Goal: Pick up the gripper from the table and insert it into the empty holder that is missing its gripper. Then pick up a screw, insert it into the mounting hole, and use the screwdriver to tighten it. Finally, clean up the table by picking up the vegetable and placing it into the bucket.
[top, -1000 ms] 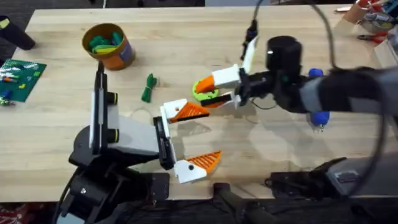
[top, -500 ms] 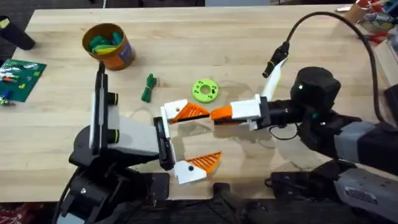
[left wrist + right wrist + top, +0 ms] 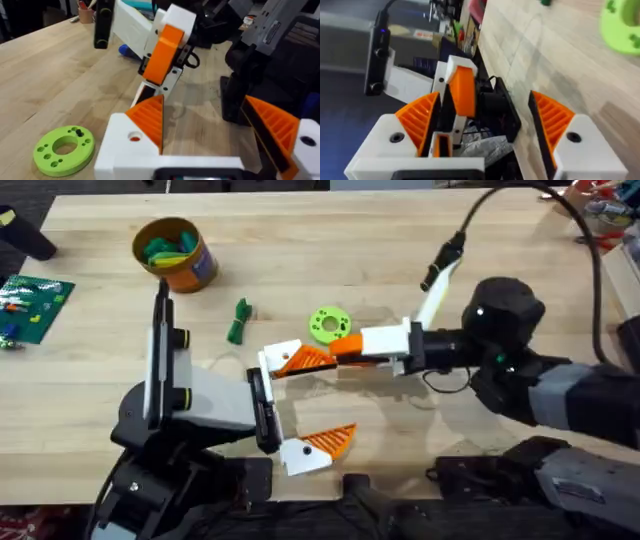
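Green disc [image 3: 330, 323] on the table [image 3: 450, 240] is the fixed mark to measure against. In the overhead view the right gripper [image 3: 342, 347] sat around this disc 1 s ago, then drew back toward its own base. Now it has come forward again, approx. just beside the disc's near edge and close against the upper finger of the left gripper [image 3: 312, 402]. The disc itself did not move. The left arm also did not move; its fingers are spread wide and empty. The vegetable [image 3: 238, 322] lies on the wood as before, well apart from the bucket [image 3: 175, 252] in the far left corner, so the clean-up is not yet done.

Left wrist view: its own fingers stand wide apart with nothing between, and the right gripper hangs edge-on just above one of them. A blue piece [image 3: 126, 50] lies on the table behind it, prob. the screwdriver handle, and nobody holds it.

Right wrist view: the right fingers are released, far apart, and one finger of the left gripper stands between them – I cannot tell if they touch. The disc shows at the edge.

My reading: the right arm let the disc go and moved aside w/o carrying anything, so no step of the task has advanced here.
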Available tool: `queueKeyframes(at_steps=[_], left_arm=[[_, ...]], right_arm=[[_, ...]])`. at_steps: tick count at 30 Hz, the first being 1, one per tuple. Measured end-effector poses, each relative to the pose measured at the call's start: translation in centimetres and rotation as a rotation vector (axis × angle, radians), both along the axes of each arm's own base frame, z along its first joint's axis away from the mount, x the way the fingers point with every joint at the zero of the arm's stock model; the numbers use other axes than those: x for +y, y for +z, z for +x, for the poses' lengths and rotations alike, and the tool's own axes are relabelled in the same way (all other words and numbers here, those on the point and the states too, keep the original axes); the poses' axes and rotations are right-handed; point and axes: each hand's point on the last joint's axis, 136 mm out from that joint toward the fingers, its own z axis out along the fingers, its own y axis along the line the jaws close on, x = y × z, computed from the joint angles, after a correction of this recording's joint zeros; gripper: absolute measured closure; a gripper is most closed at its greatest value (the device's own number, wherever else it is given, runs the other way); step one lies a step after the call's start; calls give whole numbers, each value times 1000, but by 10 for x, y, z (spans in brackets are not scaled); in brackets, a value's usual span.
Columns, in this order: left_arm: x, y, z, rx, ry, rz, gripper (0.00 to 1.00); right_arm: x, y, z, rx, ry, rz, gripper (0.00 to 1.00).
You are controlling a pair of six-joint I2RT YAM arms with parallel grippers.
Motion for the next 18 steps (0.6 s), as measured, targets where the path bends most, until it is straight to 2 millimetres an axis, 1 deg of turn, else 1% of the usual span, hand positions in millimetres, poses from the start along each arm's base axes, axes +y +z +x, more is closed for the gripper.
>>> queueKeyframes(at_steps=[5,7,10,13,15,17,18], left_arm=[[0,0,0,0,0,0,8],[0,0,0,0,0,0,8],[0,0,0,0,0,0,8],[0,0,0,0,0,0,8],[0,0,0,0,0,0,8],[0,0,0,0,0,0,8],[0,0,0,0,0,0,8]], right_arm=[[17,16,0,-38,53,20,9],[20,15,-2,-31,65,18,14],[22,11,-5,-11,74,9,57],[22,11,-6,-7,77,9,119],[23,11,-7,-7,81,9,274],[24,10,-7,-4,84,8,473],[24,10,-8,-7,86,8,547]])
